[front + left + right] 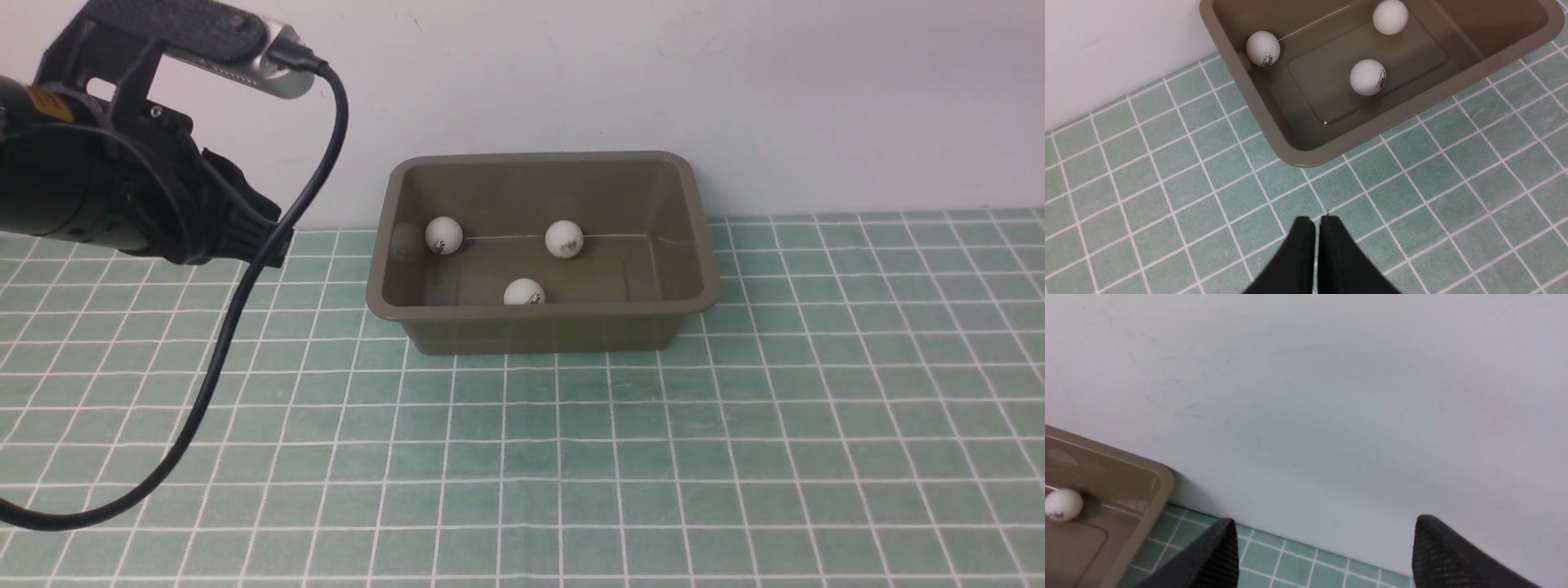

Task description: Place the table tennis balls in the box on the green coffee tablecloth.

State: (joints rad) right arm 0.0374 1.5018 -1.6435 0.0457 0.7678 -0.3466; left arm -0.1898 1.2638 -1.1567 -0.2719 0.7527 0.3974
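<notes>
Three white table tennis balls lie inside the olive-brown box (392, 306): one (443, 235) at its back left, one (564, 238) at the back middle, one (523, 291) by the front wall. The box stands on the green coffee tablecloth (571, 457) against the wall. In the left wrist view the same balls (1262, 48) (1367, 76) (1390, 16) show in the box (1274, 134). My left gripper (1317, 220) is shut and empty, above the cloth left of the box. My right gripper (1325, 524) stands open with nothing in it, facing the wall right of the box (1143, 522); one ball (1062, 504) shows there.
A pale wall (735, 82) runs close behind the box. The left arm's black cable (229, 327) hangs down over the cloth at the left. The right arm does not show in the front view.
</notes>
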